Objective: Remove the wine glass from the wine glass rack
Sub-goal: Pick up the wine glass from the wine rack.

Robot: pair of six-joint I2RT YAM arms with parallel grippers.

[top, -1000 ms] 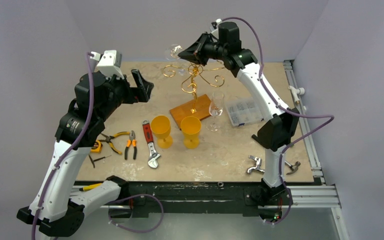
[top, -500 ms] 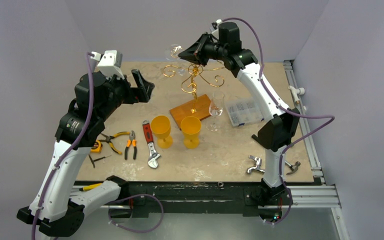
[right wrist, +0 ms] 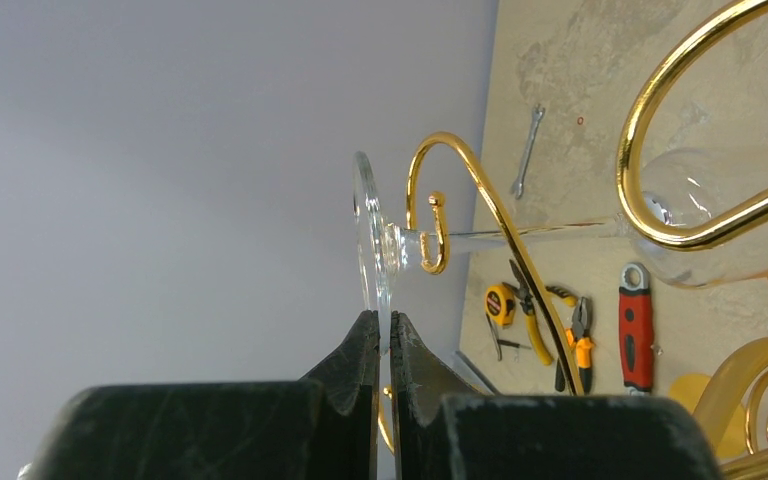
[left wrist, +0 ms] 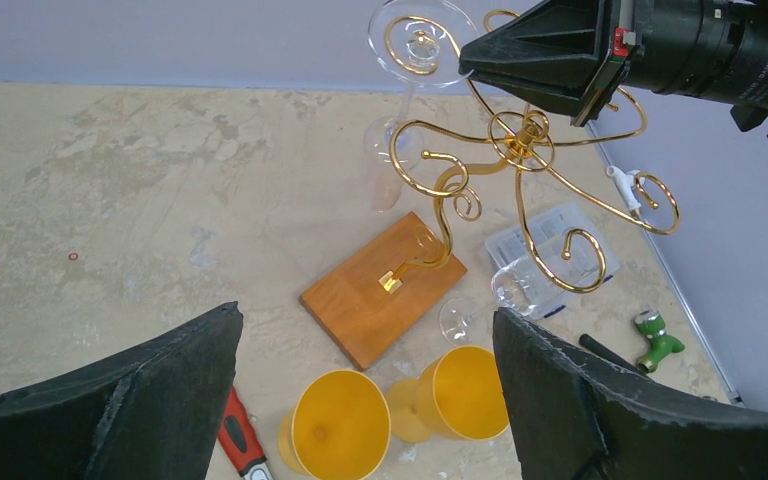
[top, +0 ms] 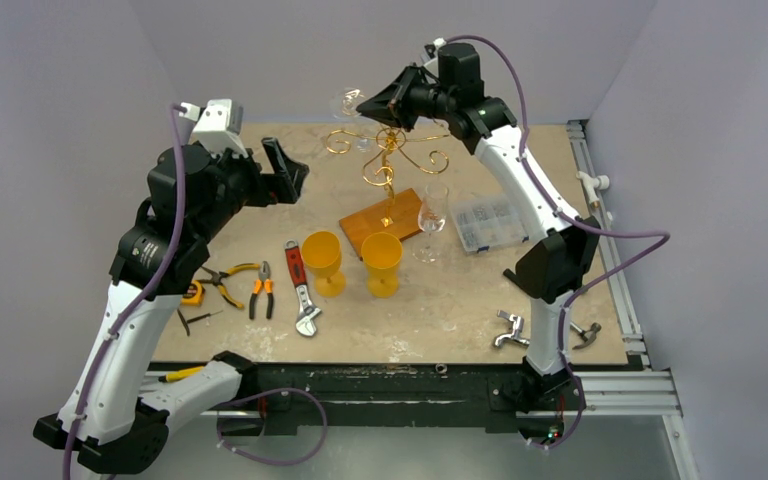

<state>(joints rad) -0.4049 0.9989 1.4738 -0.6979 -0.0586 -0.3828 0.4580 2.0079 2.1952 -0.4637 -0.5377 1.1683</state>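
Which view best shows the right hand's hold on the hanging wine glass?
Right wrist: the right hand pinches the wine glass foot's rim, stem hooked in the rack. Left wrist shows the foot, contact hidden; top external, a faint glint.

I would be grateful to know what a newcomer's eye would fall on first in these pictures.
The golden wine glass rack toward the back of the table, with a clear wine glass hanging upside down from a curled arm. The right gripper is pinched shut on that glass's foot. Two yellow goblets stand just in front of the rack's wooden base.
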